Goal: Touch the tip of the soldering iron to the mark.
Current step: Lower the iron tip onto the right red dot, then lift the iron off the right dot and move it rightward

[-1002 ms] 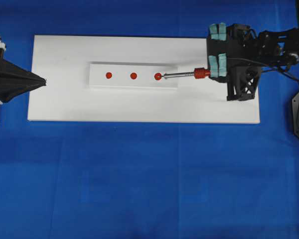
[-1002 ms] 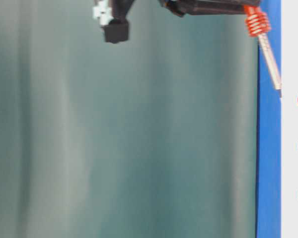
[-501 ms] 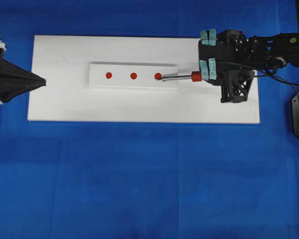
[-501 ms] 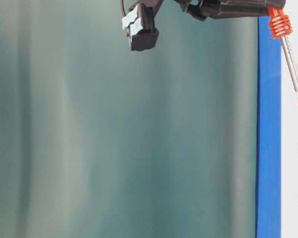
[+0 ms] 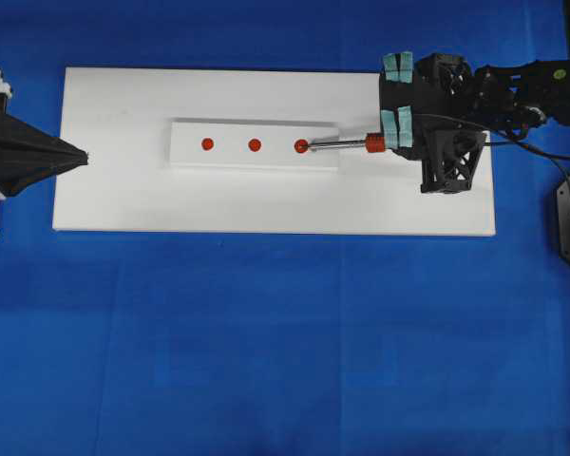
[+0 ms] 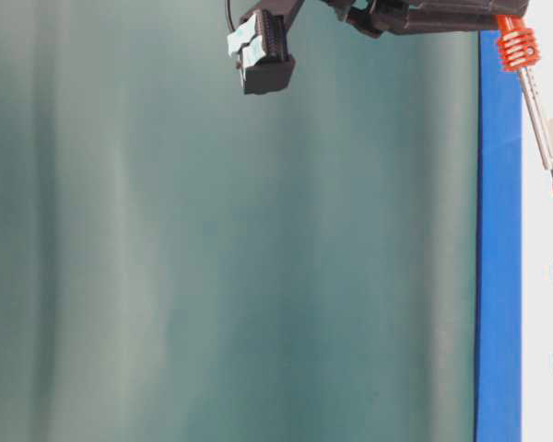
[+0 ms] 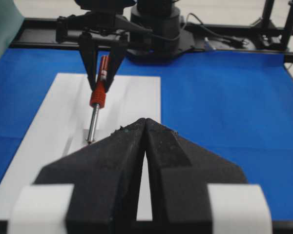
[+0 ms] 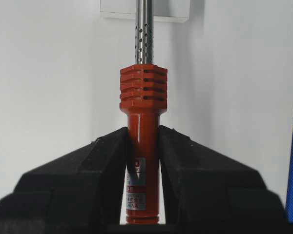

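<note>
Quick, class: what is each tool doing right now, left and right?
Left tool: closed, holding nothing.
Right tool: closed on the soldering iron by its red handle.

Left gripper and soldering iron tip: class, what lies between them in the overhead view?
Between the left gripper and the soldering iron tip lie bare white board and two untouched red marks.
</note>
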Tool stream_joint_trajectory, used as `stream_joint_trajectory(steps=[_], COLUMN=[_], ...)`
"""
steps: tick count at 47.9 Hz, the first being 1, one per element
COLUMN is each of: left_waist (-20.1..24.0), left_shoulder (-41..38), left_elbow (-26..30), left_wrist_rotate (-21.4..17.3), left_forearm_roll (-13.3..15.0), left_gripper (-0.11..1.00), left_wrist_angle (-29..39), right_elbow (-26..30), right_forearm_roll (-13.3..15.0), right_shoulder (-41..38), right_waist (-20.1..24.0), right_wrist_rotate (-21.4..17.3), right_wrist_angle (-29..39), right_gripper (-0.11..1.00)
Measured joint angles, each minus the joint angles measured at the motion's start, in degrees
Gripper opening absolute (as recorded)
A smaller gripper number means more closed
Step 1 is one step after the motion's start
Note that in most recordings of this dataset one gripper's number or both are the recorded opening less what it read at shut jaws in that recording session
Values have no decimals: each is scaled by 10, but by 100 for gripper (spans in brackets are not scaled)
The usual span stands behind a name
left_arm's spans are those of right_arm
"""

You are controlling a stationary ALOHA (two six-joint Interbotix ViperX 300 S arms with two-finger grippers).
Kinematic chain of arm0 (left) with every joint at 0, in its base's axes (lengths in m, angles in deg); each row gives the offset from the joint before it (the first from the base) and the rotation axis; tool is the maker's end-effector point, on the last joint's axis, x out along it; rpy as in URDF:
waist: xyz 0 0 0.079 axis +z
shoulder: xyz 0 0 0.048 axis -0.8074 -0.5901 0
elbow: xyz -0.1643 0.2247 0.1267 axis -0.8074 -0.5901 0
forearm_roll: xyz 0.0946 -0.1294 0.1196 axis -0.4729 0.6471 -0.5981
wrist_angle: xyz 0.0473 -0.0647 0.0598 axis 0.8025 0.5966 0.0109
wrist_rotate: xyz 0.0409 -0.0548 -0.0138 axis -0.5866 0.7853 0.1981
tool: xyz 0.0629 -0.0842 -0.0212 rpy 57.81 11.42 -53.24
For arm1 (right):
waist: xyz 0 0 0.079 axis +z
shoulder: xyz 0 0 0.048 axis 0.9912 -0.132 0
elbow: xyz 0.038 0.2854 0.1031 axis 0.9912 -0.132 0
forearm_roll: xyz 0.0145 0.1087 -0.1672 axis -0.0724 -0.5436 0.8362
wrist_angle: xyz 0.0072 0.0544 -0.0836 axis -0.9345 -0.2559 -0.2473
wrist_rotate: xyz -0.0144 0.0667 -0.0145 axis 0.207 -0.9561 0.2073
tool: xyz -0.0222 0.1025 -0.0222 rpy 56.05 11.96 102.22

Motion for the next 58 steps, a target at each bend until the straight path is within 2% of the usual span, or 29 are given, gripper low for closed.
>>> stream_joint_trajectory(steps=[51,58], left_waist=[0,1], left_shoulder=[0,0], left_elbow=[-1,-1], left_wrist_rotate=[0,0], left_forearm_roll=[0,0], left_gripper=[0,0], left_wrist_angle=[0,0], right_elbow=[1,10], right_forearm_roll=[0,0], right_shoulder=[0,19], right_waist=[0,0], right_wrist_rotate=[-1,-1], right_wrist_angle=[0,9], right_gripper=[6,6])
